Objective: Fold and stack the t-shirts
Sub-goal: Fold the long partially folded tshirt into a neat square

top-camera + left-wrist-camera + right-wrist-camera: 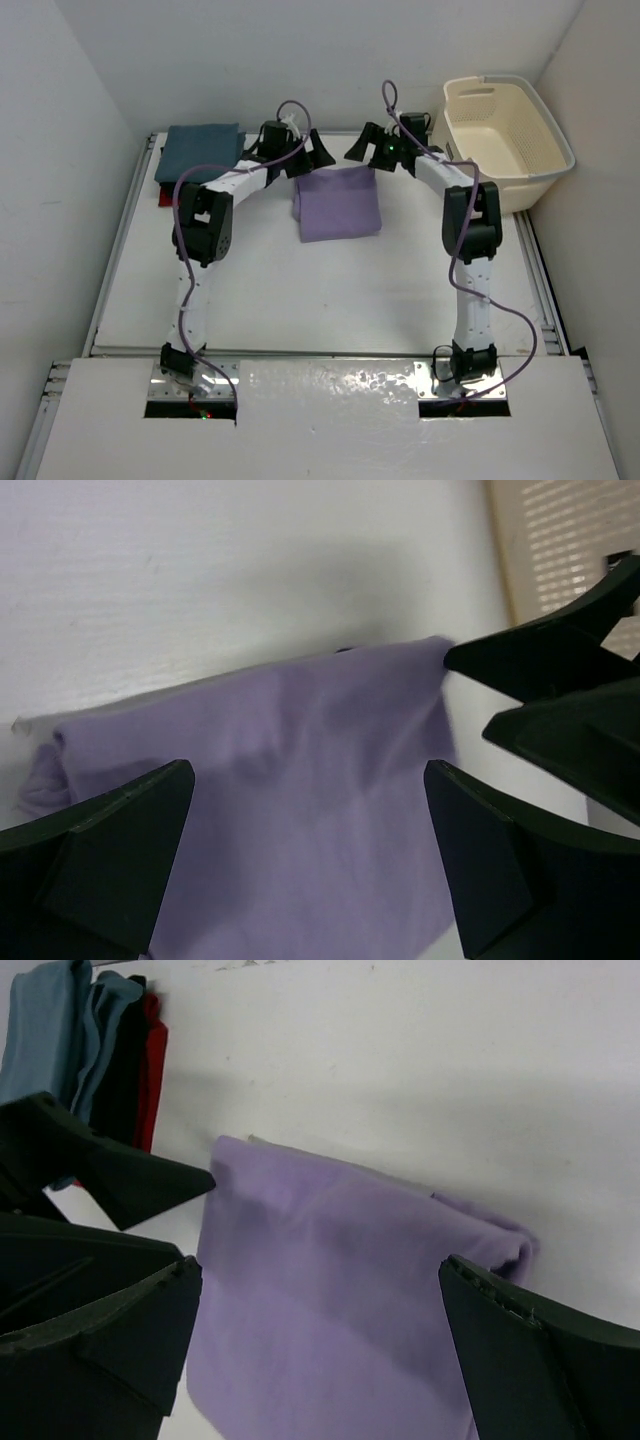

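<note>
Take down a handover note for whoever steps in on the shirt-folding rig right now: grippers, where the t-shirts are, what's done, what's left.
Left gripper: open, holding nothing, over the far edge of the lavender t-shirt.
Right gripper: open, holding nothing, over the same edge.
Shirts: the lavender one lies folded mid-table. The teal t-shirt tops a stack at the far left, with the black t-shirt and red t-shirt beneath.
Laundry basket: far right, no shirt visible in it.
Done: three shirts stacked, the lavender one apparently folded.
Left: move the lavender shirt onto the stack.
</note>
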